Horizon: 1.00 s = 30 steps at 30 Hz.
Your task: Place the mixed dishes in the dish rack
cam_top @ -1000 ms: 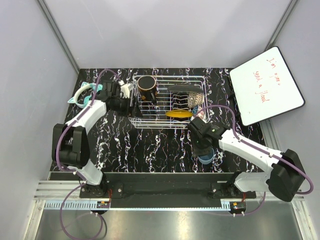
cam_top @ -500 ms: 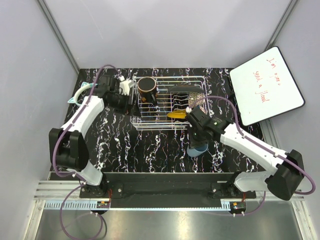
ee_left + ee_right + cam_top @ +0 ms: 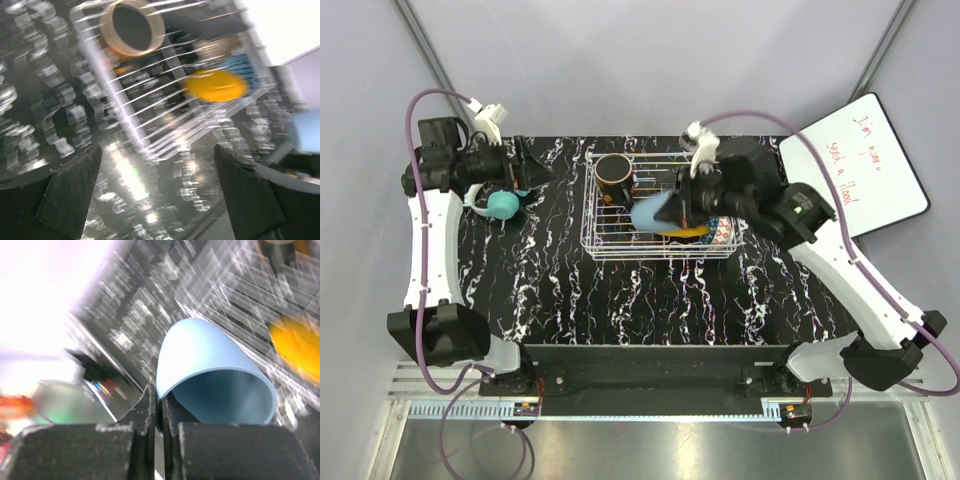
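White wire dish rack (image 3: 608, 240) holds dark mug (image 3: 614, 170) with tan rim, yellow plate (image 3: 685, 229), blue patterned bowl (image 3: 240, 65). Light-blue cup (image 3: 653, 212), smooth, rounded, tipped sideways, hangs over rack's middle. Right gripper (image 3: 161, 401) pinches cup wall at the rim. Left gripper (image 3: 155, 192) fingers wide apart, holding nothing, near teal headphones (image 3: 503, 205). Black marbled table (image 3: 650, 290).

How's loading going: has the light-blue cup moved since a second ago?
Yes. The light-blue cup moved from the table, up-left, to over the dish rack.
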Tool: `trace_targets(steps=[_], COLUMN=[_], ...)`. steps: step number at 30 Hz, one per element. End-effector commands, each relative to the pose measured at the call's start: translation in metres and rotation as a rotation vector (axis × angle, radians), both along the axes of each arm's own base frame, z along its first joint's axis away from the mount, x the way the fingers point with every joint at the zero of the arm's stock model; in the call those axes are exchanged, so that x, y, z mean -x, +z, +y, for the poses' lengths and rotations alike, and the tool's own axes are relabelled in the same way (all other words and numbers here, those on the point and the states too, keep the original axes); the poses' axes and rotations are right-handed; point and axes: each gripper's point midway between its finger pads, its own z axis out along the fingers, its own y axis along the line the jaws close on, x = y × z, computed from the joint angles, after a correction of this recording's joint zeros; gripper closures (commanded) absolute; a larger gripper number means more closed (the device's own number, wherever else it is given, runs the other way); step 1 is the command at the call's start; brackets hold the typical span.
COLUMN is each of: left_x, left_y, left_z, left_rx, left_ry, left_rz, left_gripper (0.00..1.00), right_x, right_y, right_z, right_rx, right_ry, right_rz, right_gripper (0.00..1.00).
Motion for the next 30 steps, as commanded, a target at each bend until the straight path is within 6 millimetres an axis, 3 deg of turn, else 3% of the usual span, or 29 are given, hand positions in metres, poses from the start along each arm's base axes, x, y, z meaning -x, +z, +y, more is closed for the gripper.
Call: trace_targets(steps=[1,2,4,6,7,9,10,15,16,17,20,26,30], left_x=[0.031,0.034,0.038,0.040,0.040,0.040,0.037,0.021,0.014,0.012,0.007,-0.005,-0.005], left_y=[0.054,0.061,0.069,0.079,0.081,0.088,0.090,0.095,0.100,0.093,0.097,0.077,0.083], left_z=[-0.049,-0.054,-0.069,-0.085,-0.090,-0.102,-0.103,-0.123,-0.126,-0.128,-0.139,-0.158,-0.170], left_rx=[0.329,0.392,0.500,0.523,0.517,0.490,0.480,0.461,0.451,0.486,0.506,0.499,0.509], left_ry=[-0.259,-0.281,-0.404,-0.478,-0.499,-0.537,-0.536,-0.503,-0.509,-0.486,-0.480,-0.439,-0.457], left_rz=[0.060,0.116,0.190,0.214,0.204,0.168,0.150,0.125,0.054,0.117,0.074,0.105,0.091], left_gripper=[0.01,0.01,0.01,0.01,0.01,0.01,0.01,0.01,0.01,0.01,0.01,0.01,0.01], right_x=[-0.013,-0.021,-0.030,-0.049,-0.049,-0.064,-0.064,-0.082,-0.084,-0.085,-0.091,-0.099,-0.105], right_y=[0.124,0.115,0.140,0.120,0.135,0.112,0.115,0.105,0.105,0.105,0.101,0.090,0.083], right_z=[0.021,0.015,0.005,-0.007,-0.011,-0.012,-0.013,-0.005,-0.004,-0.003,0.000,0.004,0.008], right_rx=[-0.466,-0.537,-0.682,-0.789,-0.870,-0.936,-0.961,-0.994,-0.996,-0.999,-1.011,-1.035,-1.032], right_ry=[0.128,0.116,0.126,0.094,0.143,0.135,0.159,0.169,0.173,0.175,0.180,0.192,0.194], right_rz=[-0.243,-0.150,-0.205,-0.051,-0.112,0.048,0.035,0.113,0.116,0.127,0.151,0.197,0.213], right_gripper=[1.00,1.00,1.00,1.00,1.00,1.00,1.00,1.00,1.00,1.00,1.00,1.00,1.00])
